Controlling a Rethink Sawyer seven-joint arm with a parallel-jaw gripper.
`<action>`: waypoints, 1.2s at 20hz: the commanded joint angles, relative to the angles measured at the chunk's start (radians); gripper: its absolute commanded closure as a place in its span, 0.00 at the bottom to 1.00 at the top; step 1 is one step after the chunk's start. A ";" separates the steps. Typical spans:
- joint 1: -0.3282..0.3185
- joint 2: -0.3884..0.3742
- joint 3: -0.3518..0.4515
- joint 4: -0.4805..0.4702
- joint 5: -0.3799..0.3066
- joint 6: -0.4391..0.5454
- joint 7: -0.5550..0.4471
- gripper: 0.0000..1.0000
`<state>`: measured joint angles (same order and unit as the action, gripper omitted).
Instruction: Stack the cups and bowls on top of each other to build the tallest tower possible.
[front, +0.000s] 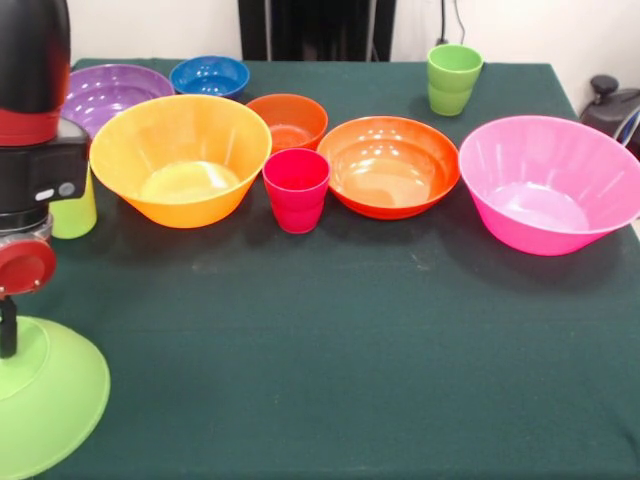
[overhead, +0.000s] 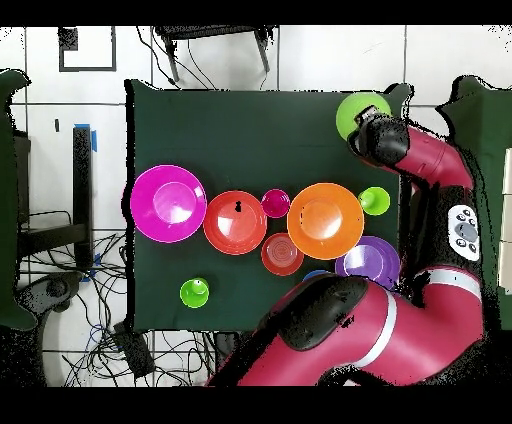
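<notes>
Dark green tablecloth (front: 350, 350), your stock: lime bowl (front: 45, 400) rim-down at one corner beneath the gripper (front: 8, 330) (grip state cannot be told), pink bowl (front: 550, 185), orange bowl (front: 390, 165) and red cup (front: 296, 188) all loose, so no tower yet.

Table (front: 350, 340), dark green cloth. Standing on it: pink bowl (front: 548, 185), orange bowl (front: 390, 165), red-pink cup (front: 296, 189), yellow-orange bowl (front: 180, 158), small dark orange bowl (front: 288, 120), blue bowl (front: 209, 75), purple bowl (front: 112, 95), two light green cups (front: 453, 79). Lime green bowl (front: 45, 400) rim-down, under my arm.
</notes>
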<state>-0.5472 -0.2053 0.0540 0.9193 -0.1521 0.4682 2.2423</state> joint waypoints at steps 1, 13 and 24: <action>0.054 0.092 0.182 0.145 0.058 0.082 -0.011 0.00; 0.059 0.068 0.222 0.227 0.184 0.125 0.024 0.00; 0.092 0.070 0.209 0.239 0.279 0.146 0.064 0.00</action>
<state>-0.5331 -0.2137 0.1386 1.0206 0.0973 0.4682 2.2425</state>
